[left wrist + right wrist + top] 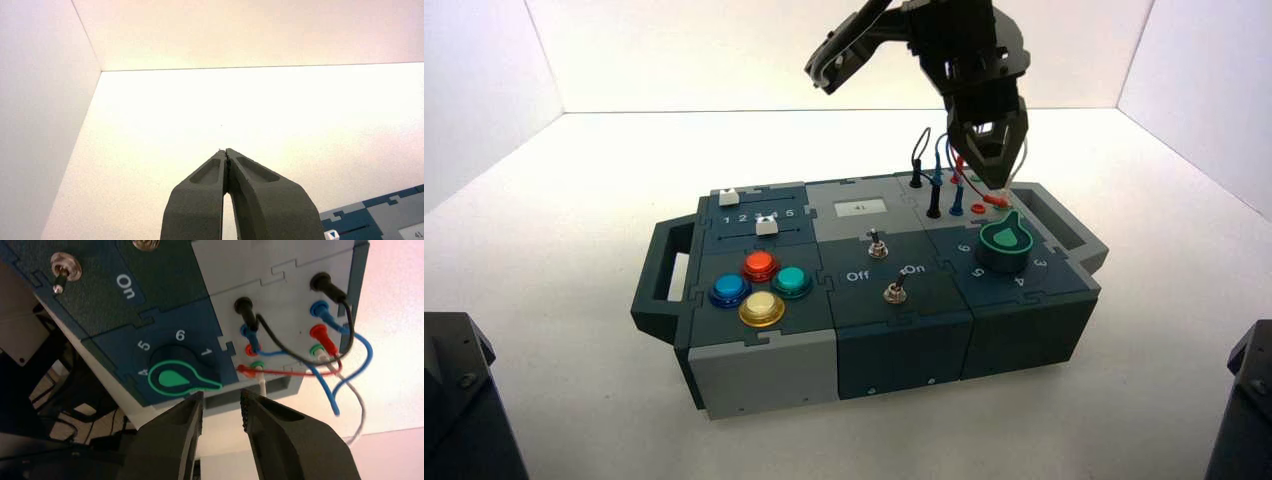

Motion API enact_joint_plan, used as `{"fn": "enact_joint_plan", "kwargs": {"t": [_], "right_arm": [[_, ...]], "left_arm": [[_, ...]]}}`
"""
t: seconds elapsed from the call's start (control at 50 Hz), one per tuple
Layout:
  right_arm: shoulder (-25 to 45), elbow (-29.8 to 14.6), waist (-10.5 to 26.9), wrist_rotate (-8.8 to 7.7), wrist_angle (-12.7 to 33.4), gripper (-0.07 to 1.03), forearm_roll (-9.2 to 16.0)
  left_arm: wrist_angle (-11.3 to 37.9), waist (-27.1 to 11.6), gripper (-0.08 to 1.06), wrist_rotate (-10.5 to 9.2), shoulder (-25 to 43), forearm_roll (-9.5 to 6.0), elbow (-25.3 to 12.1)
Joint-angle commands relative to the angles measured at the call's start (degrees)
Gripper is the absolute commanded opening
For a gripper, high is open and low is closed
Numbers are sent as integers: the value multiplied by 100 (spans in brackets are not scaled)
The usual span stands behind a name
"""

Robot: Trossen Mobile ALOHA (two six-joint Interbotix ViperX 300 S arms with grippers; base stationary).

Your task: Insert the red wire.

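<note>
Red wire [295,373], one plug socketed.

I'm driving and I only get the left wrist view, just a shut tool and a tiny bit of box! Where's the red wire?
Observer: The red wire is at the box's far right, with one red plug in a socket.

Operator: What about its other end?

Observer: That loose red plug lies beside the open red socket, not in it.

Operator: Has the other tool grabbed it?

Observer: No, the right tool is open and empty, above the box's right side.
</note>
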Motion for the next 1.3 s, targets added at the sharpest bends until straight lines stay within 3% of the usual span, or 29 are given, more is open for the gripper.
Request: {"fn": "enact_joint_plan", "kwargs": {"t": [0.02, 1.3], "right_arm": [[-18, -132, 35, -9, -53, 41, -18], [281, 9, 0, 141, -167, 44, -404]], "left_arm": [[-79, 35, -3, -9, 97, 0, -167], [-79, 26, -3, -9, -35, -9, -176]]}}
